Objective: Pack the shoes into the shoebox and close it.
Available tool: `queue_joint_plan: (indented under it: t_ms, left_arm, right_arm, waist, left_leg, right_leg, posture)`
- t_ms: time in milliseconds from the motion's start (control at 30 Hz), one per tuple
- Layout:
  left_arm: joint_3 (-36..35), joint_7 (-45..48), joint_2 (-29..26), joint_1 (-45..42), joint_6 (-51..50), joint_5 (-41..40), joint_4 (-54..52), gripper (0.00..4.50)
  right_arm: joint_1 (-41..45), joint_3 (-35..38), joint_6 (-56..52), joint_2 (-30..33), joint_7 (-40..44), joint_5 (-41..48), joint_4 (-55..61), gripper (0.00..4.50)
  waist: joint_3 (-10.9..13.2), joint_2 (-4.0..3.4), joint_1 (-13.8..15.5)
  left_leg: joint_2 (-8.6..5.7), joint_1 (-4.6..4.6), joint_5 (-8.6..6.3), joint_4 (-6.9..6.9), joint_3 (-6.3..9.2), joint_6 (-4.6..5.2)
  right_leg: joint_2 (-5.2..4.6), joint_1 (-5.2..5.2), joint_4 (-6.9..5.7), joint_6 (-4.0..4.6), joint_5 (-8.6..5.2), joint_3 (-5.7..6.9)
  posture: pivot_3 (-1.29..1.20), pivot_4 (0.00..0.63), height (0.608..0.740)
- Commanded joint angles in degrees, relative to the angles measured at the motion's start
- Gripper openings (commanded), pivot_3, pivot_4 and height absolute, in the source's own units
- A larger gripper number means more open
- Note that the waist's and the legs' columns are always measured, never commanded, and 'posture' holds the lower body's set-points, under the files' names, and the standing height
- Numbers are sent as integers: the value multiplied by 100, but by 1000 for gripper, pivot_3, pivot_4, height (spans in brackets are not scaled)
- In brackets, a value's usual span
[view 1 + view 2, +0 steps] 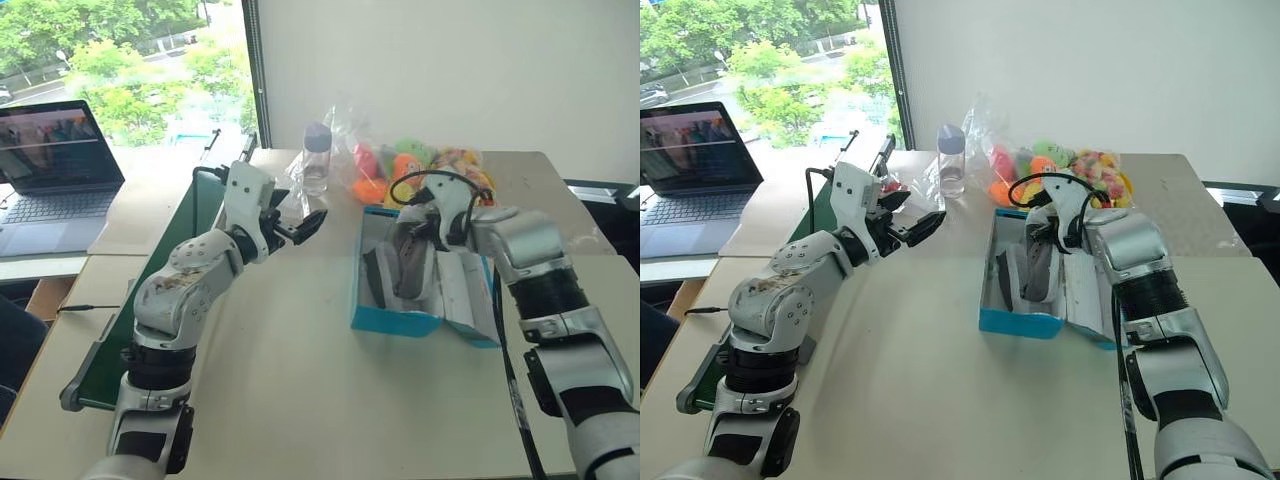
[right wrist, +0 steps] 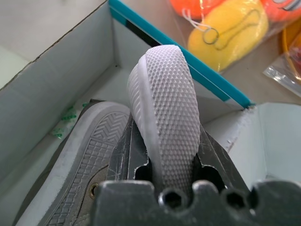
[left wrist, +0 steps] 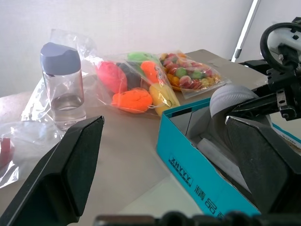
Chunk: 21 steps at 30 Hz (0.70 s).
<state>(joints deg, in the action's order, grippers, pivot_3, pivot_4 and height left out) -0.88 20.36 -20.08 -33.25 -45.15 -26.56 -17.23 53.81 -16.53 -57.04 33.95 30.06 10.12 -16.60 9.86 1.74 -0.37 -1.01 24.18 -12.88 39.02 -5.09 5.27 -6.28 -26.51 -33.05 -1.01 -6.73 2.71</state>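
Shoes (image 1: 400, 268) lie in the shoebox (image 1: 395, 318); right end effector (image 2: 164, 165) grips one sole, left end effector (image 1: 295, 222) gapes empty.

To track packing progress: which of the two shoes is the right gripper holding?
The shoe with its dotted pale sole up, clamped between the right gripper fingers; the other lies beside it.

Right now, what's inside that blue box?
The shoebox holds two dark grey shoes: one lying on its side, the other pinched by its pale sole in the right gripper. The box floor beneath them is mostly covered.
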Motion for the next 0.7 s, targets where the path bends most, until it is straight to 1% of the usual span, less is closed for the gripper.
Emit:
queue_joint_plan:
  t_ms: [33, 167, 400, 567, 700]
  left_arm:
    - [-74, -92, 1, 22, 70, 55, -313, 4453]
    - [-36, -160, -5, 87, 117, 114, -356, 4453]
    - [-10, -328, 200, 297, 220, 229, -465, 4453]
    - [-27, -481, 379, 553, 278, 265, -578, 4453]
    - [-14, -533, 422, 635, 265, 303, -672, 4453]
  right_arm:
    - [104, -306, -146, -16, 304, -237, -139, 496]
    - [420, -199, -765, 17, 522, -203, -220, 496]
    - [560, -66, -1516, 123, 1185, 117, -423, 496]
    - [768, -252, -1713, 319, 1521, 102, -687, 496]
    - [732, -499, -1732, 408, 1746, 88, -693, 496]
  waist:
    - [0, 0, 11]
    - [0, 0, 47]
    - [0, 0, 89]
    - [0, 0, 90]
    - [0, 0, 89]
  left_leg:
    - [0, -2, 0, 0, 1, 0]
    - [-1, -1, 0, 1, 4, 0]
    - [-1, 1, -1, 1, 5, 0]
    - [-1, 1, -1, 1, 4, 0]
    - [-2, 2, -1, 1, 4, 0]
  right_leg:
    - [-1, 2, 0, 0, 0, 1]
    - [-5, 2, 0, 16, 9, 5]
    - [-5, 0, 2, 23, 14, 7]
    - [-7, 0, 2, 24, 14, 7]
    - [-7, -1, 2, 24, 14, 7]
  posture:
    - [0, 150, 740]
    - [0, 150, 740]
    - [0, 150, 740]
    - [0, 150, 740]
    - [0, 150, 740]
